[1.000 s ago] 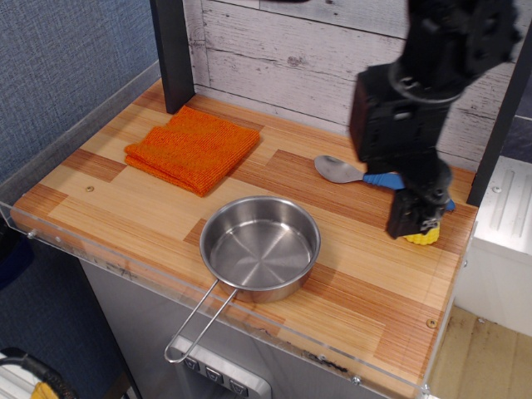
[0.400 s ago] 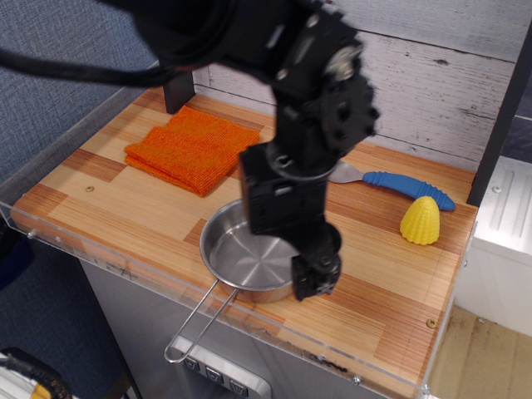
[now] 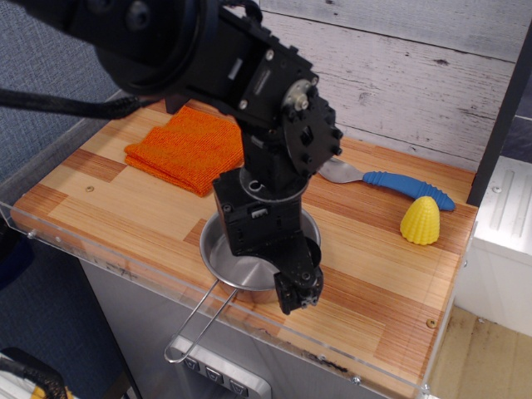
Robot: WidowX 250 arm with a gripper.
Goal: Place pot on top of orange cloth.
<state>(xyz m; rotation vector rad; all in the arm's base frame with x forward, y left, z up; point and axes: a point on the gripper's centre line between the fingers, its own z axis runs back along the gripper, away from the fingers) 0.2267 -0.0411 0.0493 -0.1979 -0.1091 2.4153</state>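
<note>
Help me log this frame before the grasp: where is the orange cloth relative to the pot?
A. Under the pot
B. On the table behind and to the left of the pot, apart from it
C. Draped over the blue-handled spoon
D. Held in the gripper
B. The orange cloth lies flat on the table toward the back left, with bare wood between it and the pot, which the gripper is over.

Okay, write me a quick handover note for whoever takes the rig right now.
Gripper: low over the pot's near right rim; whether the fingers are open or shut cannot be told.
Pot: on the table near the front edge, handle pointing off the front, mostly hidden by the arm.
Orange cloth: back left, bare.
Done: approach to the pot.
Left: grasp, lift, set pot on the cloth.
</note>
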